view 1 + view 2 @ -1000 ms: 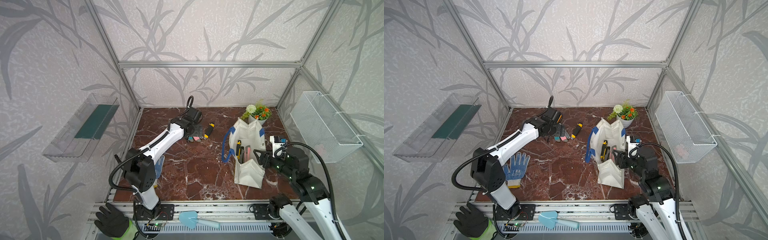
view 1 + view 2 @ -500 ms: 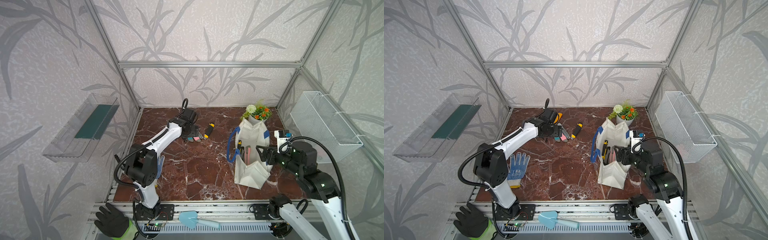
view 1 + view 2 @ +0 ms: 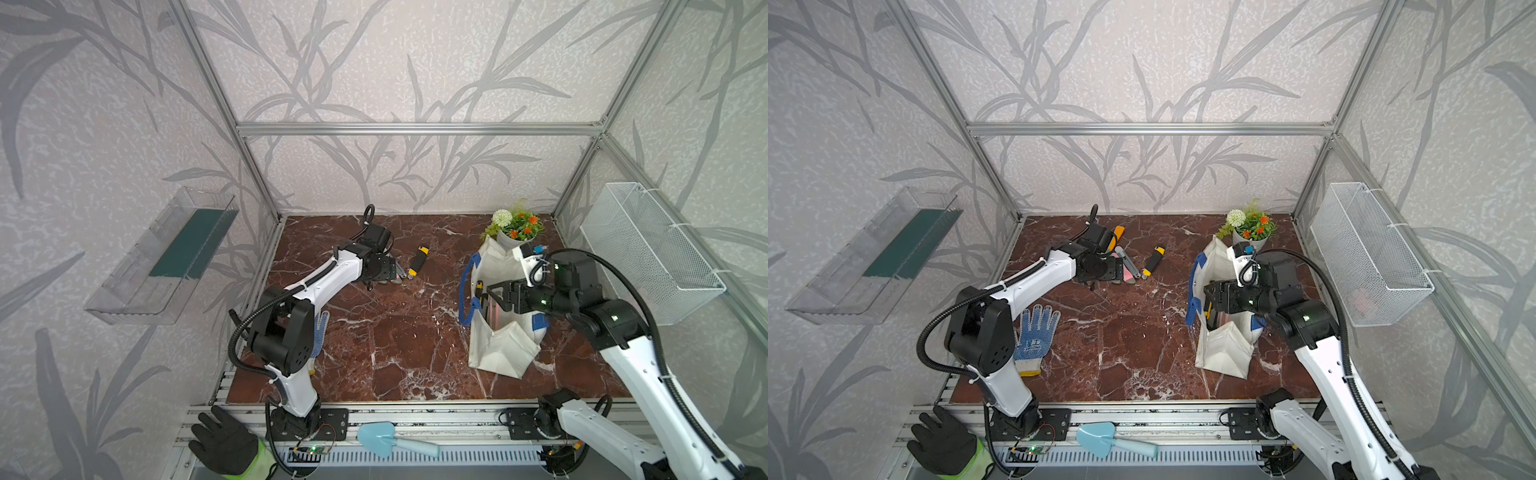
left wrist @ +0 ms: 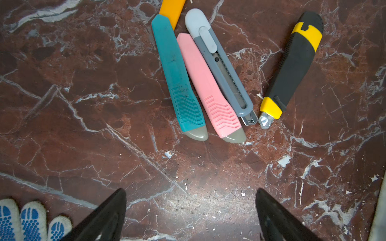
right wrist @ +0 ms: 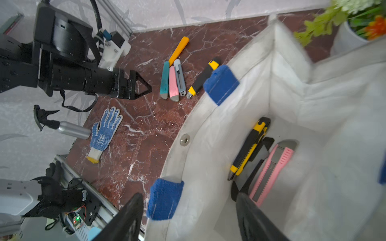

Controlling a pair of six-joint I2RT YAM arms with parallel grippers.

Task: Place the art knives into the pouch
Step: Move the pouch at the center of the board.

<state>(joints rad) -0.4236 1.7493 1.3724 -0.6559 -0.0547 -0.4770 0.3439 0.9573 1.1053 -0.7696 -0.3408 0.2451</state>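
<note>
Behind the pouch [image 3: 498, 353] stands a flower pot [image 3: 515, 228], glove [image 3: 1036, 332] well apart.

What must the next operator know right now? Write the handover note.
Left gripper: open, empty, hovering short of the knives on the table.
Right gripper: open, jaws in the air over the pouch.
On the table: teal knife, pink knife and grey knife side by side, orange knife by the teal one's end, black-and-yellow knife apart.
Done: yellow-black knife and pink-grey knife lie in the pouch.
To do: pick the next knife and drop it in.
</note>
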